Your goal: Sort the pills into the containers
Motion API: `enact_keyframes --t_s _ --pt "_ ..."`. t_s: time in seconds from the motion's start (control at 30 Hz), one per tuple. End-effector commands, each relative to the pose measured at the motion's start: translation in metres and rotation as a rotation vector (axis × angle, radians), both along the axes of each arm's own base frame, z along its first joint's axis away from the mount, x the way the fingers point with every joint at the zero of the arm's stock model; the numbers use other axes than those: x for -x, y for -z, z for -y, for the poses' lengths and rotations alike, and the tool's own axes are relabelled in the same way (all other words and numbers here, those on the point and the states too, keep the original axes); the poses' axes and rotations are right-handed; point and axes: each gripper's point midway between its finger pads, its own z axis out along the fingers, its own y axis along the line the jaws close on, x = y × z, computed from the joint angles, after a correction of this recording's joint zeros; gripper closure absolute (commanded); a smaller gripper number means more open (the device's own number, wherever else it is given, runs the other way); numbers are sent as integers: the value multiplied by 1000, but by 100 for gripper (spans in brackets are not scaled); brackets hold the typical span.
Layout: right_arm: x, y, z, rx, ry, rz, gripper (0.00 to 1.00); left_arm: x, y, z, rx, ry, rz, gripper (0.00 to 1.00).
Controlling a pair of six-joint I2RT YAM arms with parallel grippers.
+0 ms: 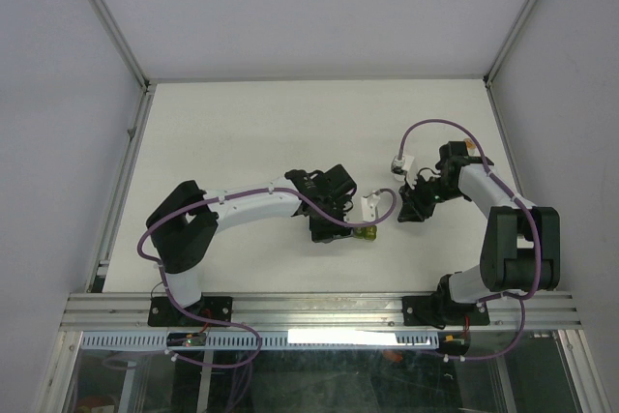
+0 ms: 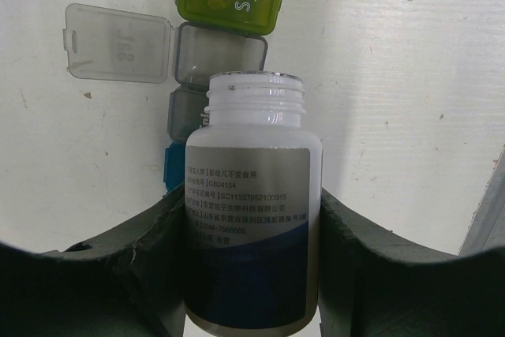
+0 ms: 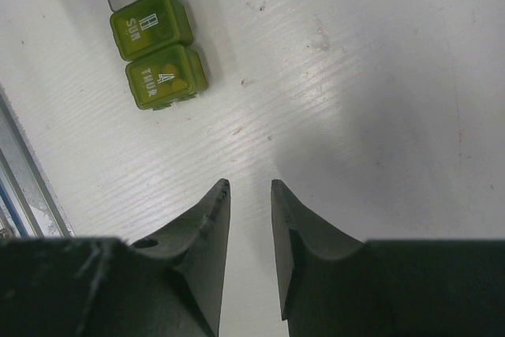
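Left gripper clamps uncapped white bottle, Chinese-print label; right gripper narrowly parted, empty; yellow-green plastic compartments marked SUN, THUR.

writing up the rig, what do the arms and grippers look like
The left arm and right arm have white links with chunky black joint housings; a purple cable loops along each. The left gripper and right gripper are black, with two broad wedge-shaped fingers.

A white bottle with a grey and blue label is showing its uncapped threaded neck against the white bench.
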Motion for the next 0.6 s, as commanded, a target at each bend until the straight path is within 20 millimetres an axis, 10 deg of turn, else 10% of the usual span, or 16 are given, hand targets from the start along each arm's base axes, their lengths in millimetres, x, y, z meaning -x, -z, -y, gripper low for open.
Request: enact_keyframes --t_s 0.0,0.57 --pt "-15 -13 -2 -23 1 52 70 -9 -24 10 47 -6 59 100" --pt "-15 -13 -1 -20 2 48 70 -8 -25 16 5 -2 41 100"
